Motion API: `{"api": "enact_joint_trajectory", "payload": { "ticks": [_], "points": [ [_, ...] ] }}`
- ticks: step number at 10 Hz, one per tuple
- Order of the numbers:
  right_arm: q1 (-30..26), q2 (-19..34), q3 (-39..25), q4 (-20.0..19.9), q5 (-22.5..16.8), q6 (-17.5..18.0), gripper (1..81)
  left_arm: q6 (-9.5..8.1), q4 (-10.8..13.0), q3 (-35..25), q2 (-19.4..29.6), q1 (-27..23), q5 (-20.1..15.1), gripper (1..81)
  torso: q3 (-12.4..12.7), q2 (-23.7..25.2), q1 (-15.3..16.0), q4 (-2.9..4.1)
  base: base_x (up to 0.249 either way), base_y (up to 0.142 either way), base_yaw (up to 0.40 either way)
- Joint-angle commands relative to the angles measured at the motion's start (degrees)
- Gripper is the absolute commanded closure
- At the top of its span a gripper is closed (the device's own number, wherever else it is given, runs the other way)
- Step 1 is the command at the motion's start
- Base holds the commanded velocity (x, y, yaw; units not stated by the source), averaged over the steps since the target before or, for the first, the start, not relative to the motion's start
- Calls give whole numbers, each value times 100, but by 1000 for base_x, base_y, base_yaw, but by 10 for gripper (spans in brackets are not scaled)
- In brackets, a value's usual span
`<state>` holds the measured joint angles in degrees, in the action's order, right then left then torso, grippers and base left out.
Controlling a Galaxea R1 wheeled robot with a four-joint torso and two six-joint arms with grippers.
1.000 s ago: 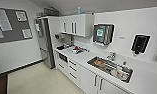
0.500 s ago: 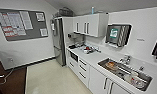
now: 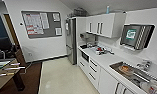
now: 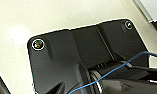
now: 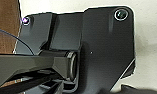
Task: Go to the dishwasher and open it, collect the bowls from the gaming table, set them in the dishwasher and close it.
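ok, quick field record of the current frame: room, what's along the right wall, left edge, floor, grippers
room: office kitchenette, seen from the head view
right wall: white counter with sink, white wall cupboards, steel fridge at the far end
back wall: grey notice board with papers
left edge: foosball table with rods
floor: pale floor, dark brown strip by the table
grippers: fingers not discernible in either wrist view
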<state>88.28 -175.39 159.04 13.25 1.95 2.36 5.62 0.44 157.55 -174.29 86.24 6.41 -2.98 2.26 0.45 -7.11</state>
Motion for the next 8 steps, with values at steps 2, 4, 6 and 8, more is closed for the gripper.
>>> {"api": "enact_joint_trajectory", "payload": {
  "ticks": [2,4,6,8],
  "points": [
    [-192,-43,-32,-42,-230,-17,10,18,53,101,-1,-287,-298,10,0,0,0,0,0,0,368],
    [-175,-43,-14,-33,-239,-26,10,18,53,101,-1,-296,-298,10,0,0,0,0,0,0,368],
    [-166,-34,3,-24,-248,-26,10,9,35,101,8,-287,-307,10,0,0,0,0,0,0,368],
    [-174,-34,12,-24,-239,-26,10,1,26,101,17,-269,-307,10,0,0,0,0,0,0,368]
  ]
}}
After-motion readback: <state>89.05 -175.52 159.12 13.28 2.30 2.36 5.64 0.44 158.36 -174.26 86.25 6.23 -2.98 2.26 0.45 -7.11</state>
